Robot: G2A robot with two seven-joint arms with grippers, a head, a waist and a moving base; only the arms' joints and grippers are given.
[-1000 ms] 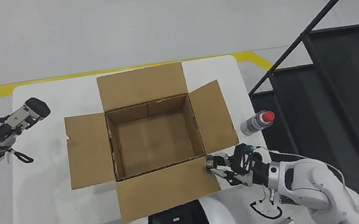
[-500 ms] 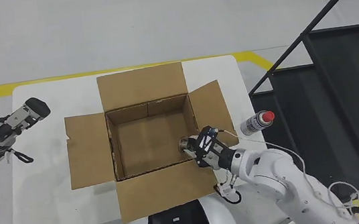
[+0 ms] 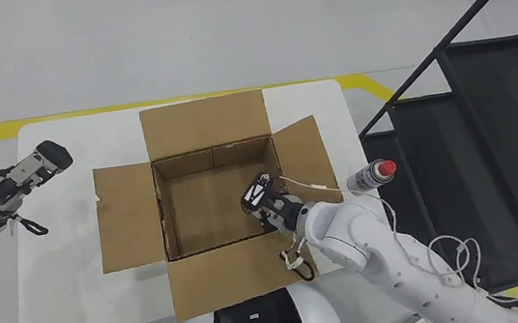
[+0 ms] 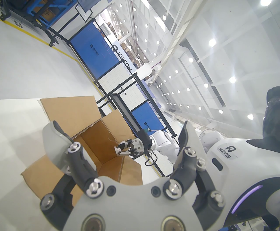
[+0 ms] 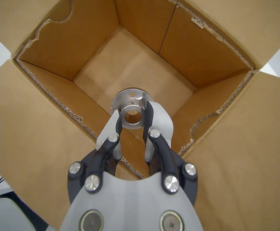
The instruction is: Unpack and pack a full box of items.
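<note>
Placement of a metal flange [image 5: 130, 98] into the cardboard box [image 3: 218, 210], judged to be a packing step, since the box floor lies bare. Right gripper [image 5: 132, 112] is clamped on the hub of the flange, one finger on each side, with the disc end pointing down toward the box floor [image 5: 133, 70]. In the top view the right gripper [image 3: 262, 198] reaches into the box's opening, near the wall closest to the robot and toward the corner by the right-hand flap. Left gripper [image 4: 120, 129] is held off to the left of the table [image 3: 69, 282], well apart from the box, its fingers spread with nothing between them. A spray can [image 3: 371, 176] with a red cap stands by on the table to the right of the box. To do the step well, the rest of the descent should probably run straight down, clear of the near wall and its torn corrugated edge, and the fingers should part only when the disc is close to the floor, as a dropped metal piece could dent the cardboard or roll. Setting it near a corner would leave room for the can. The height of the flange above the floor cannot be read, its underside is hidden, and the gripper covers it in the top view.
</note>
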